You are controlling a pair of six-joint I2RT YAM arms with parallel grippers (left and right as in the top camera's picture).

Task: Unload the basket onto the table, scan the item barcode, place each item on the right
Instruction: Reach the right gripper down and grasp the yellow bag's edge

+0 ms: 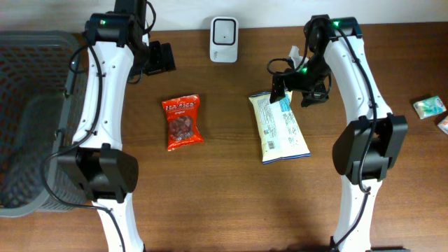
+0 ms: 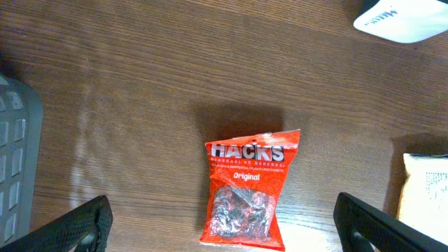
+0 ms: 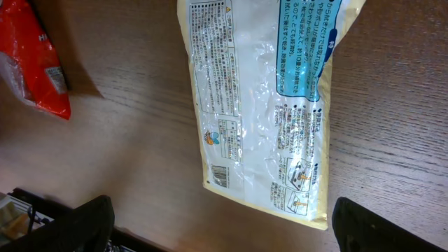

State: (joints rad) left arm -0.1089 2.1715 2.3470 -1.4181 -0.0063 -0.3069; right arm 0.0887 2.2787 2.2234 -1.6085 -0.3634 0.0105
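The pale yellow and blue snack packet [image 1: 278, 128] lies flat on the wooden bench [image 1: 224, 196] (barcode [image 3: 220, 175] up), its 12 o'clock end under the right claw [image 1: 294, 92], which is spread wide and empty. A white boxy scanner [image 1: 224, 31] sits at its 11 o'clock; the left claw [image 1: 159, 58] gapes too.

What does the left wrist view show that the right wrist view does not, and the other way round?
Only the left wrist view: the white scanner in the top right corner, the grey basket at the left edge, and the front of the red HACKS bag with its name readable. Only the right wrist view: the barcode on the printed face of the cream bag, near its lower left corner. Both: the two bags, lying apart on the wooden table.
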